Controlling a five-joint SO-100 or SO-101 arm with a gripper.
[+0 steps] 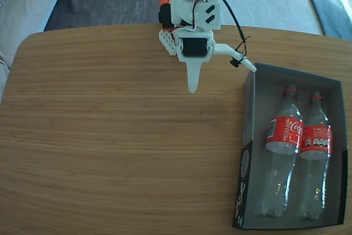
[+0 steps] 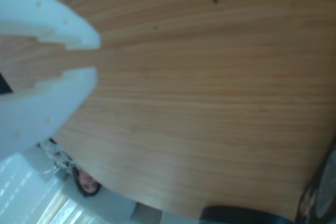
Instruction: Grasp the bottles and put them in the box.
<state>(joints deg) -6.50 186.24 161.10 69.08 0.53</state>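
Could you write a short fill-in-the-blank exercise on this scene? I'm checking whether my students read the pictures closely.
1. The number of bottles lying inside the box is ____.
2. The labels on the bottles are coloured ____.
3. The bottles' necks point toward the ____ edge of the fixed view.
4. In the fixed view the tool hangs over bare table, holding ____.

Missing words: two; red; top; nothing
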